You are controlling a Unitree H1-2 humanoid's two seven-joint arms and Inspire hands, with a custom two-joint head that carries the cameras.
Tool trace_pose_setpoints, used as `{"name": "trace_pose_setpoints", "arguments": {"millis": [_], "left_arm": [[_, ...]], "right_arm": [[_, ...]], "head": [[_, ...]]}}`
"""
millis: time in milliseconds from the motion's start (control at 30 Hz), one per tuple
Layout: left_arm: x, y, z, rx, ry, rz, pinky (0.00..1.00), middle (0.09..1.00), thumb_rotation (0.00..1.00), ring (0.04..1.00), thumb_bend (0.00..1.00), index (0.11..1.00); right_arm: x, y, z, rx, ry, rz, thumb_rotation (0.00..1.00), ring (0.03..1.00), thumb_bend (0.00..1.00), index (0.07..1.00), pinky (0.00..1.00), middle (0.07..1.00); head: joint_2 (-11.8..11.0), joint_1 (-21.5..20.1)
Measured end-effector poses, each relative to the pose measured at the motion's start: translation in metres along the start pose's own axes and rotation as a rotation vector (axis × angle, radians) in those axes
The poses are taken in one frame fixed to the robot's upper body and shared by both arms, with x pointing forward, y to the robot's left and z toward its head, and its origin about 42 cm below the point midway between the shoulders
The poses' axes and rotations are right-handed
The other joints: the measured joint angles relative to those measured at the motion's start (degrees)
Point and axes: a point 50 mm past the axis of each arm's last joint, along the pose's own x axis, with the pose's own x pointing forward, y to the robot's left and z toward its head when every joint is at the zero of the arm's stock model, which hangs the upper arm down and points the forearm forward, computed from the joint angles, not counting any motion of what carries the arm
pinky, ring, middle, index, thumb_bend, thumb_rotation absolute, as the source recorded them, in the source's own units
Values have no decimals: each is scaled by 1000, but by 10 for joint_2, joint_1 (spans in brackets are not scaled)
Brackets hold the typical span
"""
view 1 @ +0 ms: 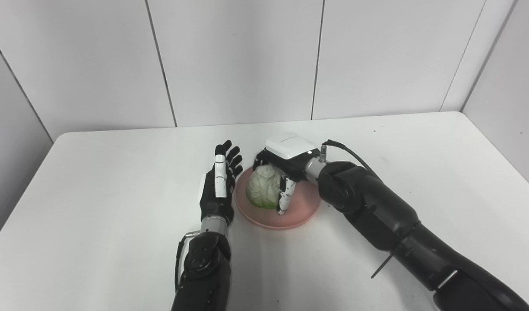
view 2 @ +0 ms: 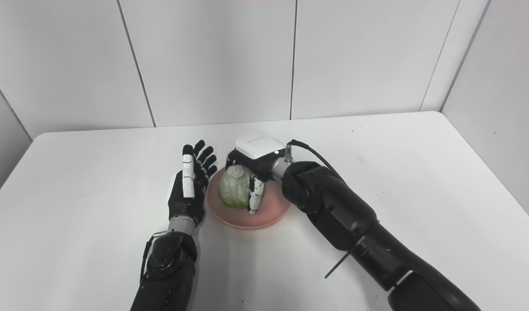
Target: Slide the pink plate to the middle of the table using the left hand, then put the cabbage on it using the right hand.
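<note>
The pink plate (view 1: pixel 302 210) lies near the middle of the white table (view 1: pixel 117 181). On it rests a pale green cabbage (view 1: pixel 263 188). My right hand (view 1: pixel 281 166) reaches over the plate from the right, its fingers curled around the cabbage from above and from the near side. Just left of the plate stands my left hand (view 1: pixel 219 185), palm edge toward the rim, fingers straight and apart, holding nothing. It is very close to the plate's left rim; contact cannot be told.
White wall panels (view 1: pixel 247 60) rise right behind the table's far edge, and a wall closes the right side. A black cable (view 1: pixel 350 151) loops off the right wrist.
</note>
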Motion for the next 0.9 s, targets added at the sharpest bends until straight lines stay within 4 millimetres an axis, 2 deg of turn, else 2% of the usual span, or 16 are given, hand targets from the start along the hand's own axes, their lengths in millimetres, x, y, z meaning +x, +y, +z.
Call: {"name": "trace_pose_setpoints", "arguments": {"millis": [33,100,267,367,400,500,633,767,900], "left_arm": [[0,0,0,-1,1,0,937,930,984,934,772,920],[0,2,-1,-5,5,-1,937,933,975,938,776,926],[1,6,-5,-20,23,1,918,918,956,928,763,908],[1,7,-4,-18,21,2,913,923,975,931,744,915],[2,8,-4,-17,20,3,932,935,992,937,748,930],[2,9,0,4,9,-22,932,937,998,935,761,928],[1,13,0,17,8,-27,969,947,999,947,778,932],[-1,12,-2,29,17,-38,963,937,1000,940,789,927],[-2,11,-3,45,22,-42,960,934,1000,940,773,928]], "right_arm": [[-2,0,-1,-17,-1,-10,709,788,797,846,656,850],[-5,0,-1,-55,-5,-28,785,823,825,909,706,881],[-10,2,4,-84,-17,-25,827,824,848,931,705,903],[-16,0,9,-68,-42,-3,851,861,871,942,760,911],[-17,0,10,-65,-45,0,862,907,879,973,830,941],[-27,-4,10,-48,-61,49,880,940,901,995,892,971],[-38,-10,3,7,-59,50,881,956,892,1000,932,986],[-48,-8,-9,48,-38,34,908,969,895,1000,956,997],[-60,1,-24,169,0,-55,840,994,840,1000,962,1000]], "head": [[-3,-1],[-4,-2],[-10,8],[-15,4],[-15,-1],[-11,3],[-15,-4],[-30,-3],[-29,-3]]}}
